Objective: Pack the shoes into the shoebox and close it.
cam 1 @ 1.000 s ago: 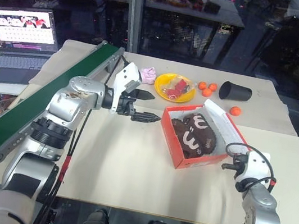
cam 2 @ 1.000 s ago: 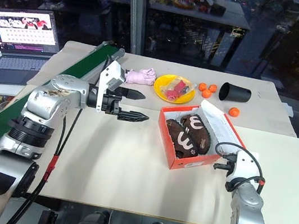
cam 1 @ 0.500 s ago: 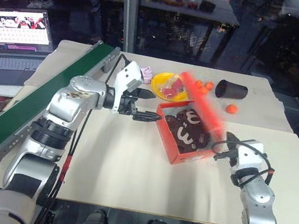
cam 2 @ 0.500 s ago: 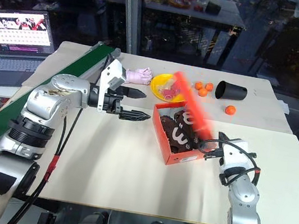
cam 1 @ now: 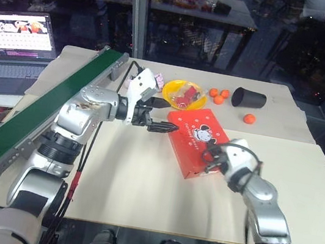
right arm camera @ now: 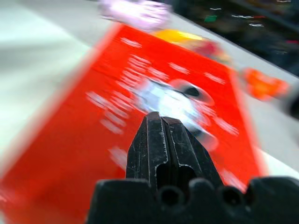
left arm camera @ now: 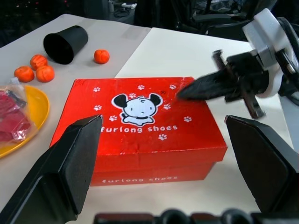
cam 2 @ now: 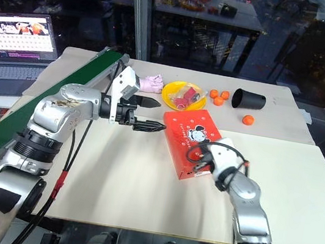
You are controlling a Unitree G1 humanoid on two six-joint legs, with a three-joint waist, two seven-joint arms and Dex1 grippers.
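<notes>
Lid down on the shoebox (cam 1: 197,141), clenched right gripper (left arm camera: 187,91) over its top, left gripper (cam 1: 164,117) spread wide beside it.

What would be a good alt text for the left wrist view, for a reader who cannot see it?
A closed red shoebox with a cartoon dog and the words "furlong shoes" on its lid lies on a pale table. The shut right gripper is over its lid. Beyond it are a yellow plate, small oranges and a black cup on its side.
</notes>
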